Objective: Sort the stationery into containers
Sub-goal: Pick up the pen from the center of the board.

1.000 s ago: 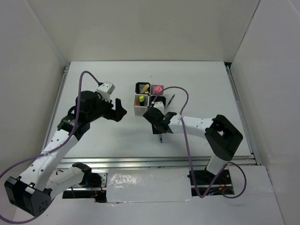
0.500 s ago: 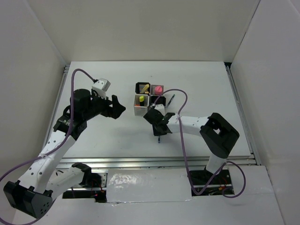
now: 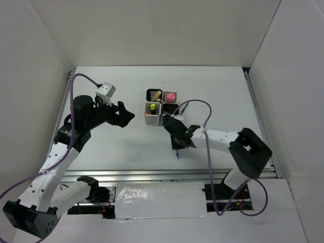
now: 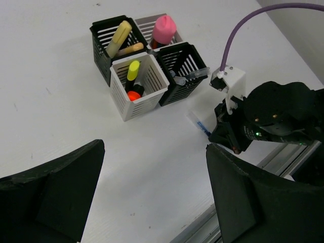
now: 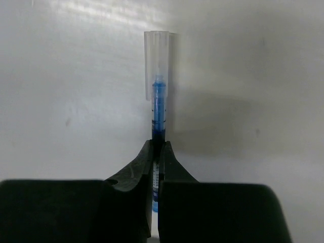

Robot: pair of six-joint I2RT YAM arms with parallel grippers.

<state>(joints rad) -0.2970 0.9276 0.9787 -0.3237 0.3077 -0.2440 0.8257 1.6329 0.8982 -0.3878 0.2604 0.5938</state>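
Observation:
Four square cups (image 3: pixel 159 103) stand in a cluster at mid table. In the left wrist view the back black cup (image 4: pixel 103 33) holds pale yellow and peach highlighters. The grey cup (image 4: pixel 147 24) holds a pink highlighter (image 4: pixel 163 29). The white cup (image 4: pixel 152 76) holds yellow and orange highlighters. The front black cup (image 4: pixel 186 61) holds a clear-capped pen. My right gripper (image 5: pixel 158 148) is shut on a thin blue pen (image 5: pixel 159 98) with a clear cap, low over the table just in front of the cups (image 3: pixel 177 143). My left gripper (image 4: pixel 154 152) is open and empty, left of the cups.
A thin dark pen (image 3: pixel 185 107) lies on the table just right of the cups. The right arm's purple cable (image 3: pixel 200 109) loops over that area. The table's metal front rail (image 3: pixel 152 174) runs along the near edge.
My right gripper has slid a little right and toward the near edge with the blue pen; its elbow swung right. My left arm has risen a little, gripper still open.

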